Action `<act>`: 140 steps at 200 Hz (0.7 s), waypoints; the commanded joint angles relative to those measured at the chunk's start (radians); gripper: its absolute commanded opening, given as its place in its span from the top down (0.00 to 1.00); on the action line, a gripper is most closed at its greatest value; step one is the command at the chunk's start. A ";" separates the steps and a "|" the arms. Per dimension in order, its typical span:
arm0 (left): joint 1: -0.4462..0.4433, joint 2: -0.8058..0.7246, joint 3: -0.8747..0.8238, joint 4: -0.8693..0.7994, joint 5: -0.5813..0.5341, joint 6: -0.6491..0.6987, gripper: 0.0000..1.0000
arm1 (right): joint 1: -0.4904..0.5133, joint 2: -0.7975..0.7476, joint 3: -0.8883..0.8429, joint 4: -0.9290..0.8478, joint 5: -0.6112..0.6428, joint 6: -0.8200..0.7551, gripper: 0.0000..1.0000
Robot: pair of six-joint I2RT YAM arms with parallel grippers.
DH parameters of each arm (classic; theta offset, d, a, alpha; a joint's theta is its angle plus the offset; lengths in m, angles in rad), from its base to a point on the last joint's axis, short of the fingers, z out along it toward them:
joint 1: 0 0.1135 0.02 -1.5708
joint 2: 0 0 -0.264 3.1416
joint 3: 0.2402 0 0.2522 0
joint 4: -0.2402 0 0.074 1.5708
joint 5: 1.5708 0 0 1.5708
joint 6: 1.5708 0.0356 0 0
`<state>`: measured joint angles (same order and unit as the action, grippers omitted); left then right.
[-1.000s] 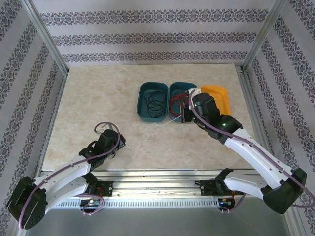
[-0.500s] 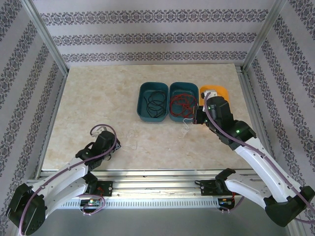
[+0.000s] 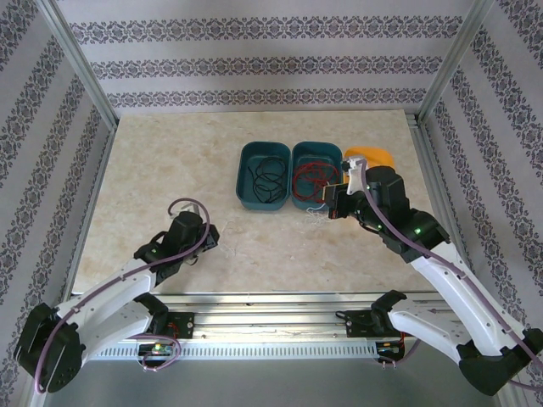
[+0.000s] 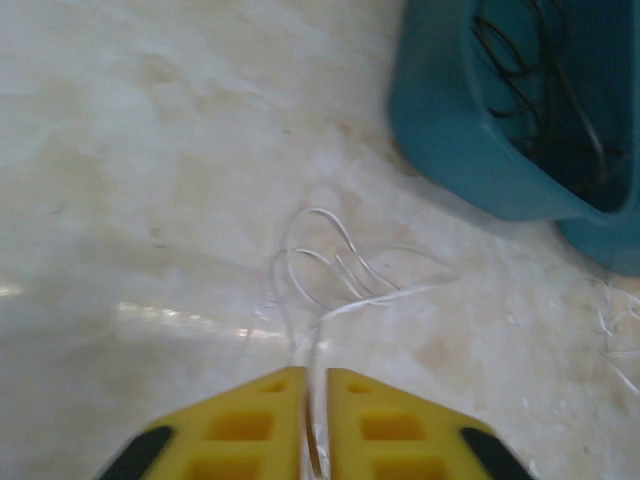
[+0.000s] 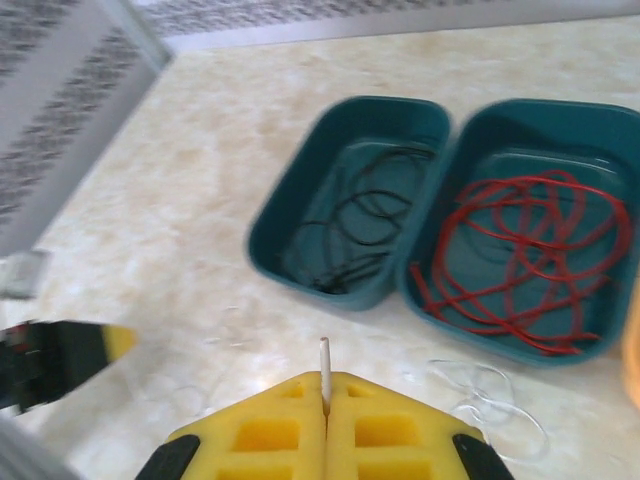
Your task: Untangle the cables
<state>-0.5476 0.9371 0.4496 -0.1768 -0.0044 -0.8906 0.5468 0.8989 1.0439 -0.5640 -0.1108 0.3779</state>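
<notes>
**Marbled desk, three bins and a slack white cable between two arms**

A beige, marble-veined desk (image 3: pixel 161 161) is closed in on three sides by walls (image 3: pixel 254 68) papered in dark floral bands. Aluminium posts (image 3: pixel 81 72) rise at the far corners, and a ribbed metal rail (image 3: pixel 271 302) runs along the near edge. The left half and the far strip of the desk lie open. The right side is tighter, crossed by the right arm (image 3: pixel 441 263).

Right of centre, two teal bins with rounded corners stand side by side, rims meeting. The left teal bin (image 3: pixel 239 180) holds the black cable (image 3: pixel 265 176) in loose loops. The right teal bin (image 3: pixel 316 146) holds the red cable (image 3: pixel 312 178) in a denser tangle. A glossy orange bin (image 3: pixel 373 155) sits just beside them on the right, partly covered by the right arm.

The white cable (image 5: pixel 323 356), thin and pale against the stone pattern, lies in slack loops on the desk in front of the bins. The right jaws, yellow with square recessed pockets, are pressed together on a short end of it, which stands up between them near the front of the right teal bin. The left jaws, near the front edge left of centre, stand narrowly parted. A strand of the white cable lies in the slit and looks thinner than the gap.
</notes>
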 commanded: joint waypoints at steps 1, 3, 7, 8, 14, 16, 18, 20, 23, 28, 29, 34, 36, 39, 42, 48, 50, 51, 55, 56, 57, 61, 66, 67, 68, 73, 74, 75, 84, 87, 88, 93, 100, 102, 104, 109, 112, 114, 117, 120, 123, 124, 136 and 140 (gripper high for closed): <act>-0.024 0.044 0.037 0.070 0.063 0.059 0.75 | 0.027 0.004 0.064 0.068 -0.150 -0.008 1.00; -0.024 0.048 0.038 0.072 0.065 0.059 0.74 | 0.030 0.004 0.066 0.068 -0.156 -0.009 1.00; -0.025 0.053 0.038 0.073 0.066 0.059 0.71 | 0.032 0.007 0.070 0.068 -0.165 -0.012 1.00; -0.025 0.054 0.039 0.074 0.066 0.059 0.71 | 0.033 0.009 0.071 0.068 -0.167 -0.012 1.00; -0.025 0.062 0.038 0.075 0.065 0.056 0.67 | 0.034 0.014 0.078 0.067 -0.179 -0.015 1.00; -0.025 0.064 0.037 0.075 0.064 0.055 0.66 | 0.036 0.014 0.081 0.067 -0.183 -0.017 1.00; -0.025 0.065 0.036 0.076 0.064 0.055 0.65 | 0.036 0.015 0.082 0.067 -0.185 -0.018 1.00; -0.025 0.065 0.035 0.076 0.064 0.055 0.64 | 0.036 0.015 0.085 0.067 -0.189 -0.018 1.00; -0.026 0.065 0.033 0.077 0.063 0.053 0.63 | 0.037 0.017 0.087 0.067 -0.194 -0.019 1.00; -0.025 0.065 0.031 0.078 0.061 0.051 0.60 | 0.038 0.021 0.092 0.067 -0.205 -0.019 1.00; -0.026 0.065 0.031 0.080 0.062 0.050 0.60 | 0.038 0.021 0.092 0.067 -0.205 -0.019 1.00; -0.026 0.061 0.027 0.082 0.062 0.049 0.57 | 0.039 0.022 0.094 0.070 -0.215 -0.020 1.00; -0.025 0.060 0.025 0.083 0.063 0.049 0.56 | 0.038 0.023 0.095 0.070 -0.219 -0.019 1.00; -0.025 0.058 0.024 0.085 0.064 0.050 0.55 | 0.038 0.023 0.094 0.074 -0.224 -0.019 1.00; -0.026 0.054 0.021 0.088 0.066 0.050 0.53 | 0.038 0.022 0.096 0.077 -0.231 -0.019 1.00; -0.025 0.048 0.019 0.091 0.071 0.054 0.49 | 0.039 0.022 0.098 0.085 -0.247 -0.019 1.00; -0.025 0.046 0.018 0.091 0.072 0.056 0.48 | 0.039 0.022 0.099 0.089 -0.251 -0.019 1.00; -0.025 0.044 0.018 0.091 0.073 0.057 0.48 | 0.039 0.022 0.099 0.091 -0.254 -0.020 1.00; -0.025 0.040 0.018 0.092 0.073 0.061 0.46 | 0.038 0.021 0.098 0.097 -0.264 -0.019 1.00; -0.025 0.038 0.018 0.091 0.073 0.062 0.46 | 0.038 0.021 0.098 0.099 -0.268 -0.019 1.00; -0.025 0.038 0.017 0.091 0.072 0.064 0.45 | 0.038 0.021 0.097 0.101 -0.271 -0.019 1.00; -0.025 0.033 0.016 0.090 0.073 0.069 0.44 | 0.038 0.019 0.098 0.110 -0.281 -0.020 1.00; -0.025 0.024 0.016 0.090 0.076 0.075 0.42 | 0.039 0.018 0.096 0.120 -0.288 -0.020 1.00; -0.026 0.023 0.015 0.090 0.076 0.075 0.42 | 0.038 0.018 0.097 0.122 -0.289 -0.019 1.00; -0.026 0.022 0.014 0.090 0.076 0.076 0.41 | 0.039 0.018 0.096 0.124 -0.291 -0.018 1.00; -0.026 0.014 0.015 0.091 0.078 0.082 0.39 | 0.039 0.018 0.095 0.132 -0.291 -0.016 1.00; -0.026 0.013 0.015 0.091 0.078 0.084 0.39 | 0.039 0.018 0.095 0.134 -0.290 -0.015 1.00; -0.026 0.012 0.015 0.092 0.078 0.084 0.39 | 0.039 0.019 0.094 0.135 -0.290 -0.014 1.00; -0.026 0.002 0.012 0.101 0.092 0.095 0.35 | 0.041 0.020 0.090 0.143 -0.274 -0.007 1.00; -0.026 0.000 0.011 0.107 0.096 0.099 0.34 | 0.041 0.021 0.088 0.146 -0.267 -0.002 1.00; -0.027 -0.001 0.011 0.109 0.098 0.099 0.34 | 0.041 0.021 0.087 0.146 -0.265 -0.001 1.00; -0.027 -0.006 0.008 0.123 0.108 0.105 0.32 | 0.040 0.025 0.086 0.148 -0.251 0.007 1.00; -0.031 -0.011 0.005 0.144 0.119 0.114 0.30 | 0.040 0.032 0.081 0.151 -0.236 0.018 1.00; -0.032 -0.013 0.001 0.151 0.123 0.117 0.30 | 0.039 0.034 0.079 0.153 -0.234 0.021 1.00; -0.034 -0.014 0.001 0.160 0.126 0.119 0.30 | 0.040 0.037 0.078 0.155 -0.231 0.024 1.00; -0.041 -0.016 -0.004 0.180 0.133 0.125 0.28 | 0.041 0.044 0.073 0.161 -0.226 0.033 1.00; -0.045 -0.017 -0.006 0.194 0.137 0.129 0.27 | 0.041 0.047 0.069 0.167 -0.227 0.039 1.00; -0.046 -0.017 -0.007 0.203 0.140 0.133 0.26 | 0.041 0.052 0.066 0.170 -0.227 0.042 1.00; -0.052 -0.017 -0.010 0.217 0.142 0.138 0.25 | 0.041 0.056 0.063 0.176 -0.227 0.047 1.00; -0.058 -0.017 -0.011 0.231 0.145 0.144 0.24 | 0.041 0.062 0.059 0.182 -0.229 0.056 1.00; -0.064 -0.015 -0.013 0.242 0.150 0.150 0.23 | 0.041 0.069 0.055 0.187 -0.233 0.063 1.00; -0.067 -0.015 -0.013 0.248 0.150 0.153 0.23 | 0.041 0.070 0.054 0.189 -0.234 0.065 1.00; -0.095 -0.001 -0.007 0.289 0.159 0.187 0.20 | 0.041 0.094 0.046 0.206 -0.247 0.087 1.00; -0.106 0.006 -0.004 0.298 0.158 0.204 0.18 | 0.041 0.100 0.044 0.209 -0.251 0.092 1.00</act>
<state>-0.6018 0.9337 0.4507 -0.0139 0.1135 -0.7765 0.5743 0.9623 1.1107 -0.4141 -0.3496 0.4145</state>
